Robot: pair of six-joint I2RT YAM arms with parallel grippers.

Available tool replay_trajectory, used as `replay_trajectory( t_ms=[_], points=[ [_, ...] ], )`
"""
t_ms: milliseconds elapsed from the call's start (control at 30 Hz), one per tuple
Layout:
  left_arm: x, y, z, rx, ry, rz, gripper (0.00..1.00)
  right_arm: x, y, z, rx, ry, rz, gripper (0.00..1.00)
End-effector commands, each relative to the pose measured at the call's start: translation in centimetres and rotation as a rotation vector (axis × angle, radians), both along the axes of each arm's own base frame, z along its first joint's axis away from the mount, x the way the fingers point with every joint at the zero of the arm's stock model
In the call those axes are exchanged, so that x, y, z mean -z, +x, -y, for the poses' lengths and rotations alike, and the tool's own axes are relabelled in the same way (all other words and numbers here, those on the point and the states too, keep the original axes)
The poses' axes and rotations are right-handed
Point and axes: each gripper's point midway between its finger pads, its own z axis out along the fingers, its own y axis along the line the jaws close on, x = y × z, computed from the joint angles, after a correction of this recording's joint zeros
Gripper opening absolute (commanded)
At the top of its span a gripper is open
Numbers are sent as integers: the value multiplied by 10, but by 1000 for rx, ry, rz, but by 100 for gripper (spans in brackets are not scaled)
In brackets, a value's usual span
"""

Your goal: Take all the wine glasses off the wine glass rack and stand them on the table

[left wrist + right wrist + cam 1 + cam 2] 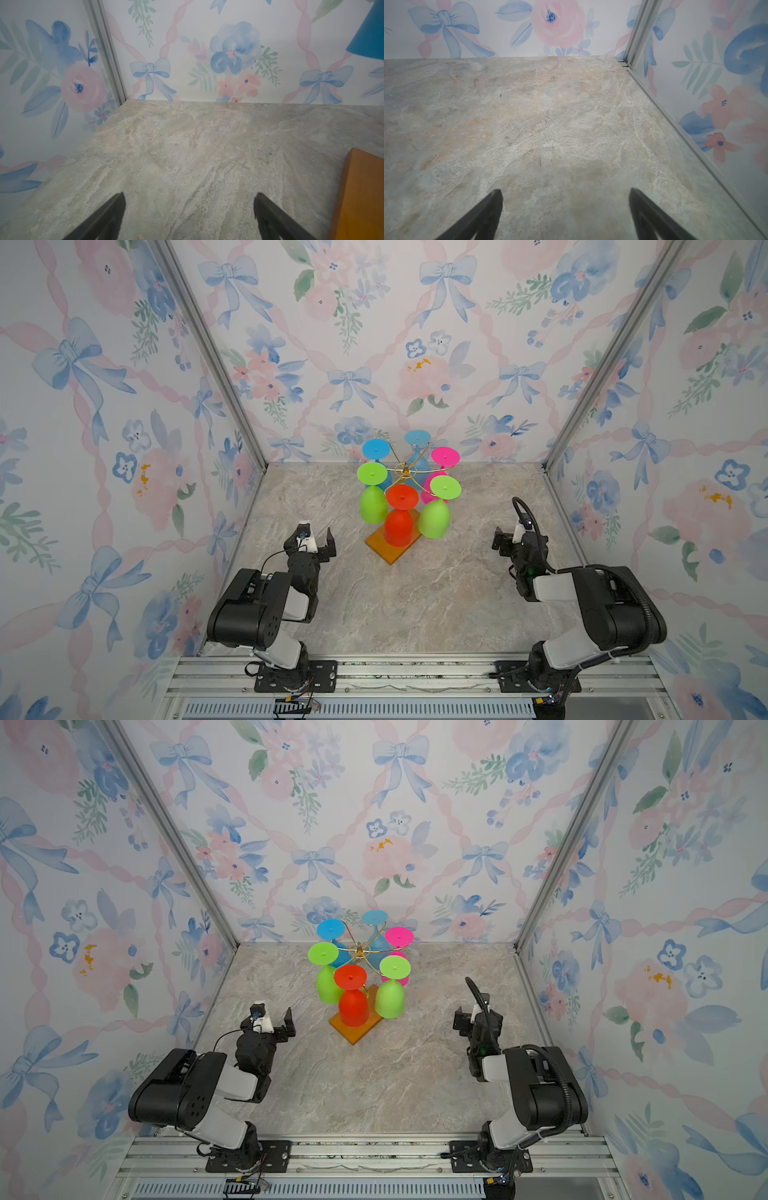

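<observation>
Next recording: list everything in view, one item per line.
wine glass rack: one, gold wire on orange-brown wooden base, table's far centre.
red wine glass: one, red, hanging upside down, rack's near side.
green wine glasses: two, green, flanking the red.
pink wine glass: one, pink, rack's right.
blue wine glasses: two, blue, rack's far side.
table: one, grey-beige marble.
left hand: one, black, open, empty.
right hand: one, black, open, empty.

No text, label, brand, number or sign can be read in any view, neither on the pale floral-papered walls [374,344] nor on the grey marbled tabletop [415,597].
</observation>
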Motion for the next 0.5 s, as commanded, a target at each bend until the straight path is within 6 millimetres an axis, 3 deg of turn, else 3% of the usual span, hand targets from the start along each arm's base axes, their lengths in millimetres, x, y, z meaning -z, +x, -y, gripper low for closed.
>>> replay_trajectory(
  t_ms=[0, 467],
  points=[
    [-6, 4, 1, 8, 1, 19, 98, -11, 6, -4, -16, -2, 26, 97],
    [-6, 4, 1, 7, 1, 17, 98, -11, 6, -4, -19, 2, 25, 97]
  ],
)
